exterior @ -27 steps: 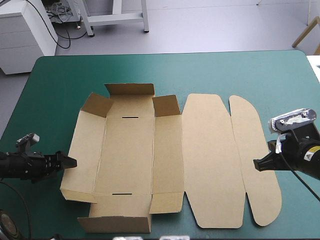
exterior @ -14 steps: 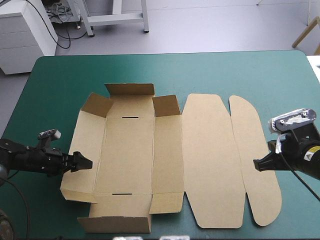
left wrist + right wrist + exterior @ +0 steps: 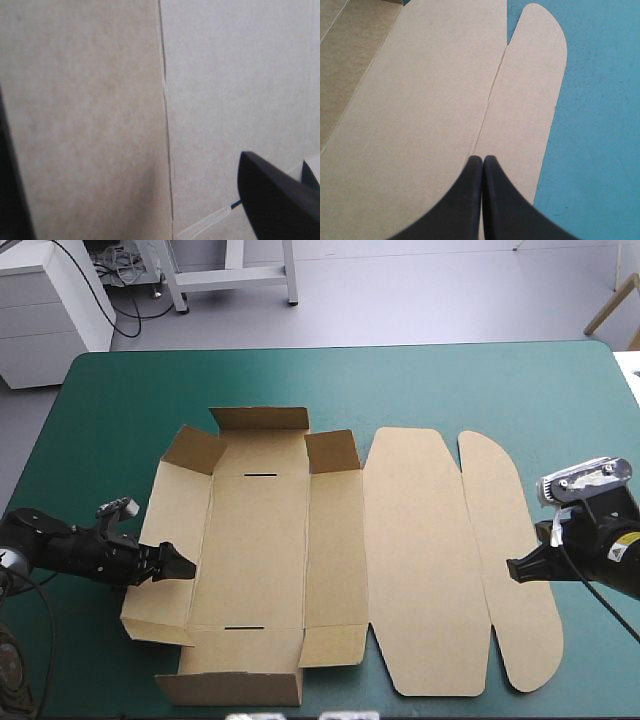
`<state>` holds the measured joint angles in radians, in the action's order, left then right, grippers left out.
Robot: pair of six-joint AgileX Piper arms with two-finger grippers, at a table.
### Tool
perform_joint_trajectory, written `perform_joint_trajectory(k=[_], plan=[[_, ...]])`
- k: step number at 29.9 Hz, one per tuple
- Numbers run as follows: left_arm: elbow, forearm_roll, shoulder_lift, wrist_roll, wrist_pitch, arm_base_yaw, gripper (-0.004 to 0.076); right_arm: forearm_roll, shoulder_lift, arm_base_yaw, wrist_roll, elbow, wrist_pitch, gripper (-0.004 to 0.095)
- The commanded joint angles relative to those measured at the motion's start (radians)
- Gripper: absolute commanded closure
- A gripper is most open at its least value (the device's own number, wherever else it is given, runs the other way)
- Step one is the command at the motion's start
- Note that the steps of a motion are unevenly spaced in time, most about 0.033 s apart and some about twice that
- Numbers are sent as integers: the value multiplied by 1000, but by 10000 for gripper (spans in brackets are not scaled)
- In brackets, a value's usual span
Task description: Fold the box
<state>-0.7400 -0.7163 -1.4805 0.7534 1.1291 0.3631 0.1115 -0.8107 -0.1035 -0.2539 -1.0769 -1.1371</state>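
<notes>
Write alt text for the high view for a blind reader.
A brown box lies mostly flat on a teal-green table, small flaps raised around its left part, lid panels flat to the right. The left gripper, open, reaches over the box's left side panel; the right gripper, shut, is at the lid's rounded outer flap.

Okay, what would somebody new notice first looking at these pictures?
The big brown box lies mostly flat across the middle of the teal-green table, with only its small end flaps raised. The left gripper is open over the box's left panel. The right gripper, shut, sits over the rounded lid flap.
</notes>
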Motion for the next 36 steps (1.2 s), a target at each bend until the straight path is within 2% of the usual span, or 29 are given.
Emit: perform_joint_trajectory(k=[1,4,8,10,17,24,28,30,36], plan=[[-4,-36,-29,0,-7,-5,219,4,6,6,-6,-20,45,927],[-4,-41,-31,-5,-7,-5,367,4,6,6,-6,-20,39,927],[-6,-60,-31,-1,-13,-5,634,4,6,6,-6,-20,42,927],[-6,-67,-31,19,-27,-5,729,4,6,6,-6,-20,43,927],[-21,-88,-31,29,-40,-5,734,4,6,6,-6,-20,51,927],[-113,-29,-23,33,50,-25,734,4,6,6,-6,-20,61,927],[-196,19,-3,38,53,-92,734,4,6,6,5,-20,98,927],[-250,38,3,44,15,-140,734,4,6,6,5,-20,106,927],[-413,123,9,44,-192,-309,734,4,6,6,9,-20,108,927]])
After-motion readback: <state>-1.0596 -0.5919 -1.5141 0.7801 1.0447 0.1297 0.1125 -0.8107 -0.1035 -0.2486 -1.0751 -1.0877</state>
